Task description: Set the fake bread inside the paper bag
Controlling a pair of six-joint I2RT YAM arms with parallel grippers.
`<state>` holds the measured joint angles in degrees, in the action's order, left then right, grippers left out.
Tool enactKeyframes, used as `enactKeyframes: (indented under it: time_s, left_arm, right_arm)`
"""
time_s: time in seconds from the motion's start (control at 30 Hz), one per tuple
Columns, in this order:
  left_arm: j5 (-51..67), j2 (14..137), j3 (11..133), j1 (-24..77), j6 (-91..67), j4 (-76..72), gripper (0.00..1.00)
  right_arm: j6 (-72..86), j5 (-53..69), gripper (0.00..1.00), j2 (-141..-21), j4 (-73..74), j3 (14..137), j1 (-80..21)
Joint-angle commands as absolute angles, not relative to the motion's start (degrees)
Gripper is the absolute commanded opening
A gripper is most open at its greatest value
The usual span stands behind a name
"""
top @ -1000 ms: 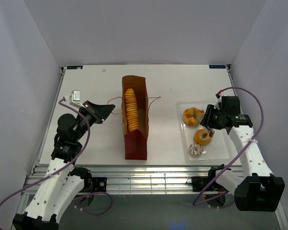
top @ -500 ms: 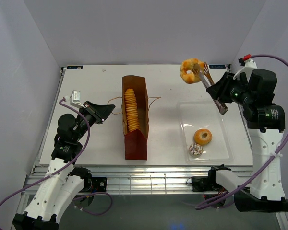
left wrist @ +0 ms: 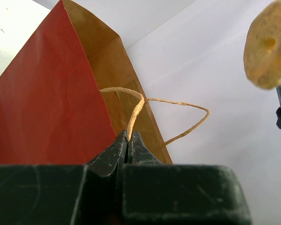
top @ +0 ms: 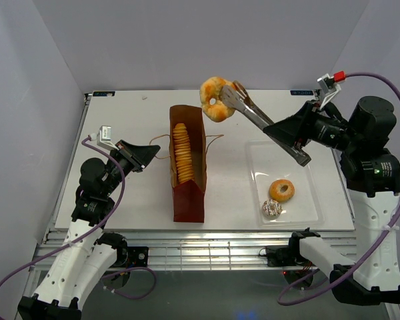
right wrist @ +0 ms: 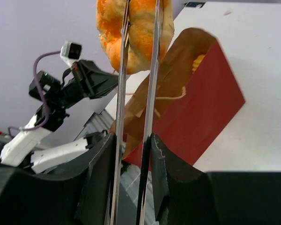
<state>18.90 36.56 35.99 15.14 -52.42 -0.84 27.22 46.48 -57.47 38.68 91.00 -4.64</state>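
left gripper point(left wrist: 128, 139): pinches paper bag handle point(left wrist: 136, 107) | right gripper point(right wrist: 132, 151): squeezes tongs point(right wrist: 152, 93) holding bun point(top: 210, 88)

Matt kraft paper bag point(top: 188, 203), shiny smooth metal tongs point(top: 260, 120), clear glossy plastic tray point(top: 308, 179), rough twine handle point(left wrist: 178, 104)

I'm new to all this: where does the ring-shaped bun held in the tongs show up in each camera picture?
Top external: ring bun at upper centre, pinched in the metal tongs, just right of the paper bag.
Left wrist: ring bun in the upper right corner, cut off by the edge.
Right wrist: ring bun at top centre, between the tong blades.
Shared landmark: the paper bag, visible in all three.
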Motion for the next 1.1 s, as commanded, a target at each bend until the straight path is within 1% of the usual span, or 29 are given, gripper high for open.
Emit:
enactKeyframes:
  time_s: [0.0, 0.1, 0.13, 0.2, 0.23, 0.3, 0.5, 0.67, 0.8, 0.93, 1.07]
  left_arm:
    - [19.16, 36.65, 36.21, 15.21, -53.17, -1.49, 0.00]
    - [19.16, 36.65, 36.21, 15.21, -53.26, -1.49, 0.00]
    - [19.16, 36.65, 36.12, 15.21, -53.44, -1.49, 0.00]
    - [19.07, 36.47, 36.21, 15.29, -53.35, -1.32, 0.00]
    - [18.81, 36.30, 36.21, 15.21, -53.44, -0.97, 0.00]
    - [18.55, 36.04, 36.12, 15.21, -53.35, -0.70, 0.00]
    - [18.37, 36.04, 36.56, 15.21, -53.26, -0.35, 0.00]
    - [18.02, 35.68, 37.00, 15.21, -52.91, 1.67, 0.00]
    - [18.10, 35.60, 37.18, 15.21, -52.82, 2.02, 0.00]
    - [18.37, 35.60, 37.62, 15.21, -52.73, 2.11, 0.00]
    - [18.11, 35.25, 37.71, 15.21, -52.38, 2.72, 0.00]
  right_arm:
    - [30.50, 50.19, 0.34, -55.03, 32.44, 87.72, -9.29]
    - [30.50, 47.03, 0.34, -54.32, 31.56, 84.21, -14.48]
    - [30.32, 44.32, 0.34, -54.40, 31.38, 83.68, -19.37]
    - [29.01, 40.89, 0.35, -55.02, 32.34, 83.14, -24.58]
    - [28.39, 36.69, 0.35, -55.11, 33.82, 83.32, -28.87]
    - [27.08, 33.32, 0.35, -55.02, 34.98, 82.71, -32.85]
    - [25.84, 29.71, 0.36, -54.14, 35.51, 77.80, -34.98]
    - [24.44, 27.87, 0.41, -53.35, 35.51, 74.80, -35.77]
    - [23.47, 26.90, 0.44, -53.61, 36.04, 73.92, -35.86]
    - [23.38, 26.72, 0.50, -53.96, 35.69, 73.39, -35.95]
    - [23.38, 26.37, 0.53, -53.62, 35.68, 73.30, -36.12]
